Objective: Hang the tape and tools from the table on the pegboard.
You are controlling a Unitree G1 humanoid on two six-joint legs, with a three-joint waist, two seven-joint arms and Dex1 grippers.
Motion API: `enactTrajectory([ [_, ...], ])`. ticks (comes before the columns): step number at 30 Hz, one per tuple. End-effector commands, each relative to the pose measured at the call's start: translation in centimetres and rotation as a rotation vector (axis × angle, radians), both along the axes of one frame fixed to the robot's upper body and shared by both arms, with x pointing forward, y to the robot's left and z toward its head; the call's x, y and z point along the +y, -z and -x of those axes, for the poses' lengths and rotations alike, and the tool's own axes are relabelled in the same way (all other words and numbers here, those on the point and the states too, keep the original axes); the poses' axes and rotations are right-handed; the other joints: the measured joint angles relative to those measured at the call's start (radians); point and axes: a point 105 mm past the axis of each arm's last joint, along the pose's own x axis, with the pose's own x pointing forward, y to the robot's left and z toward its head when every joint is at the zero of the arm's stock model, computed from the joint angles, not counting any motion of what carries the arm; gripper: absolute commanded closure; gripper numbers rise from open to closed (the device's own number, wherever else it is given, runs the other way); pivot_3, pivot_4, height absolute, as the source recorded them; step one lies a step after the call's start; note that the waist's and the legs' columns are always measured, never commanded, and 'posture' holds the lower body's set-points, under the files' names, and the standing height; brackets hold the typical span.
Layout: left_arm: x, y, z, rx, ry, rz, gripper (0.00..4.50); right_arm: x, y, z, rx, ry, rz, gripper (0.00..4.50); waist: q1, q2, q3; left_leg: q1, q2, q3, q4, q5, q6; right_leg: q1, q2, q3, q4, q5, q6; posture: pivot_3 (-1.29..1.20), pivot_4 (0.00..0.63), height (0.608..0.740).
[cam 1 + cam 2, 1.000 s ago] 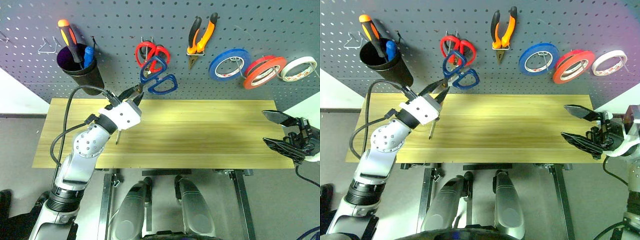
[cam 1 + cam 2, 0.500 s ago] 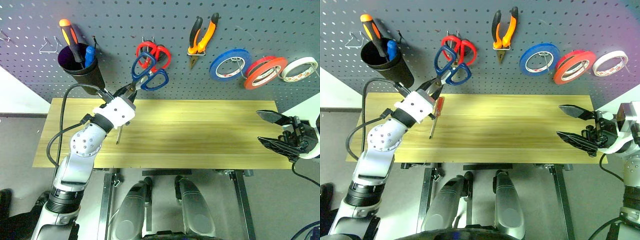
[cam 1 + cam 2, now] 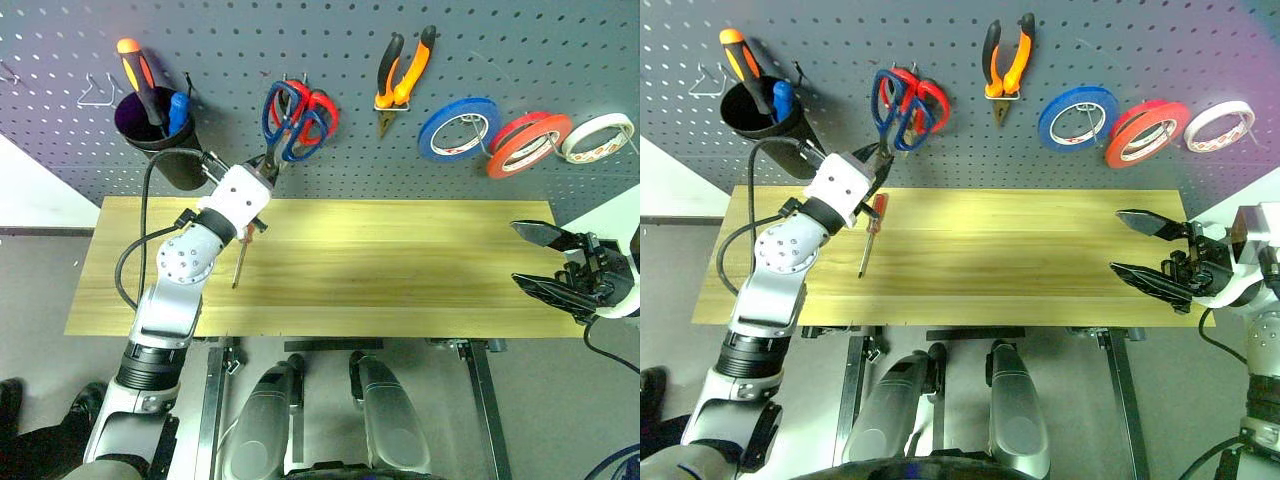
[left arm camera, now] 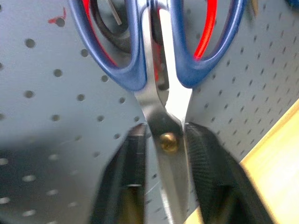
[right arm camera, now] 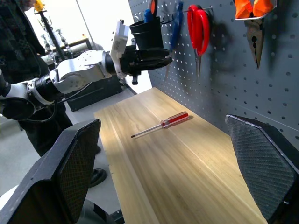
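Note:
The blue-handled scissors (image 3: 286, 118) hang upright on the pegboard (image 3: 230, 50), their handles in front of red-handled scissors (image 3: 320, 108). My left gripper (image 3: 265, 168) is just below them. Its fingers (image 4: 211, 173) flank the blades at the pivot, with a thin gap on one side. The red-handled screwdriver (image 3: 876, 213) lies on the table (image 3: 400, 270) below that arm. The pliers (image 3: 403, 75) and the orange-red tape (image 3: 528, 143) hang on the board. My right gripper (image 3: 545, 262) hovers open and empty at the table's right end.
A black cup (image 3: 160, 140) on the board's left holds an orange-and-black screwdriver (image 3: 135, 70). A blue roll (image 3: 460, 128) and a white roll (image 3: 597, 137) hang beside the orange-red tape. A bare wire hook (image 3: 97, 92) sits far left. A person (image 5: 18, 28) stands beyond the table's left end.
My left gripper carried the blue scissors up to the board, swinging them from tilted to upright over the red scissors, and its fingers have loosened. The right gripper barely shifted.

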Motion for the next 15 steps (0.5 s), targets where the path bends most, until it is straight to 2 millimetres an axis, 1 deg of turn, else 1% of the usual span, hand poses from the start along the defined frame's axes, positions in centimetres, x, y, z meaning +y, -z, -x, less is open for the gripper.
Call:
enactTrajectory([
  [1,-0.1,-0.8,0.2,-0.016,0.027,0.029,1.93,0.0,-0.6,0.5,-0.03,0.004,0.0,0.0,-0.002,0.0,0.0,0.0,0.0,0.0,0.0,0.0,0.0,0.0,0.0,0.0,0.0,0.0,0.0,-0.15,0.335,0.718],
  [6,-0.1,0.0,0.5,0.008,0.029,0.027,0.25,0.0,-0.6,0.6,-0.028,0.005,0.003,0.0,-0.001,0.0,0.0,0.0,0.0,0.0,0.0,0.0,0.0,0.0,0.0,0.0,0.001,0.0,0.0,-0.15,0.339,0.718],
  [7,0.0,0.0,0.7,0.01,0.032,0.031,0.03,0.0,-0.7,0.6,-0.028,0.004,0.002,0.0,-0.002,0.0,0.0,0.0,0.0,0.0,0.0,0.0,0.0,0.0,0.0,0.0,0.001,0.0,0.0,-0.15,0.339,0.718],
  [10,0.4,0.5,1.2,0.026,0.043,0.021,0.03,0.4,-0.6,0.6,-0.026,-0.015,0.004,0.0,-0.001,0.0,0.0,0.0,0.0,0.0,0.0,0.0,0.0,0.0,0.0,0.0,0.001,0.0,0.0,-0.14,0.337,0.718],
  [12,1.0,1.7,1.9,0.075,0.047,-0.017,0.03,1.0,-0.7,0.8,-0.032,-0.042,0.004,0.0,-0.004,0.0,0.0,0.0,0.0,0.0,0.0,0.0,0.0,0.0,0.0,0.0,0.001,0.0,0.0,-0.13,0.339,0.718],
  [14,1.5,2.5,2.4,0.119,0.05,-0.024,0.03,1.3,-0.7,0.8,-0.035,-0.056,0.006,0.0,-0.002,0.0,0.0,0.0,0.0,0.0,0.0,0.0,0.0,0.0,0.0,0.001,0.001,0.0,0.0,-0.13,0.34,0.718],
  [15,2.0,2.9,2.6,0.133,0.03,-0.035,0.03,1.6,-0.7,0.9,-0.04,-0.07,0.011,0.0,-0.001,0.0,0.0,0.0,0.0,0.0,0.0,0.0,0.0,0.0,0.0,0.0,0.001,0.0,0.0,-0.13,0.339,0.718],
])
